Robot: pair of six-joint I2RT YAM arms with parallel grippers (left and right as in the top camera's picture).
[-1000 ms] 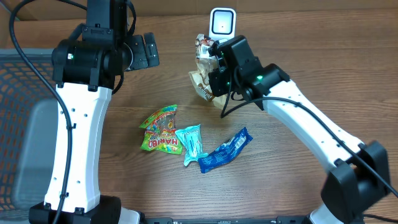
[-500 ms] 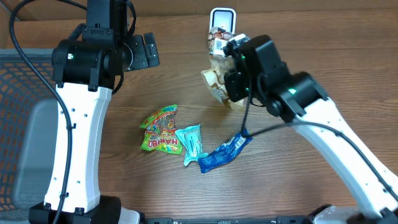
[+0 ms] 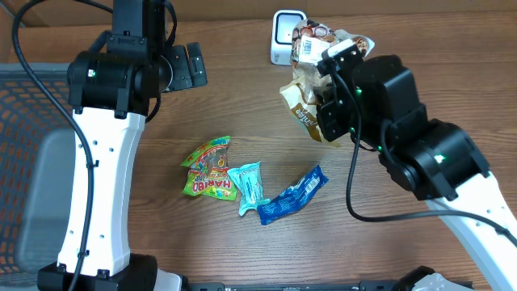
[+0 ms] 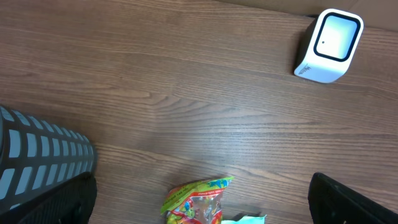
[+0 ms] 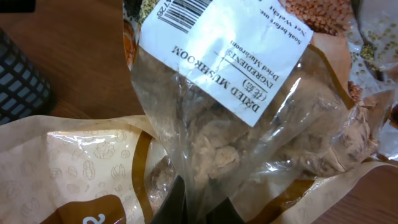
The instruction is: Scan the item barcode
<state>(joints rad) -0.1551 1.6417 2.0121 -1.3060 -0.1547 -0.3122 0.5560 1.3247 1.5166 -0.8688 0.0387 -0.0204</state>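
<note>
Nearest you, three packets lie close together on the table (image 3: 226, 113): a blue packet (image 3: 292, 195), a teal packet (image 3: 247, 187) to its left, then a Haribo bag (image 3: 208, 169). Farther in, locate the right gripper (image 5: 196, 205), raised above the table. Its jaws are clamped together on the clear plastic of the dried mushroom bag (image 5: 249, 118). The white label carrying the barcode (image 5: 186, 11) sits at the bag's far end. From overhead, that end overlaps the right side of the scanner (image 3: 284, 32), which stands at the table's far edge. The left gripper (image 3: 187, 66) hangs at far left, jaws wide apart and empty. A grey mesh basket (image 3: 24, 105) sits at the left.
</note>
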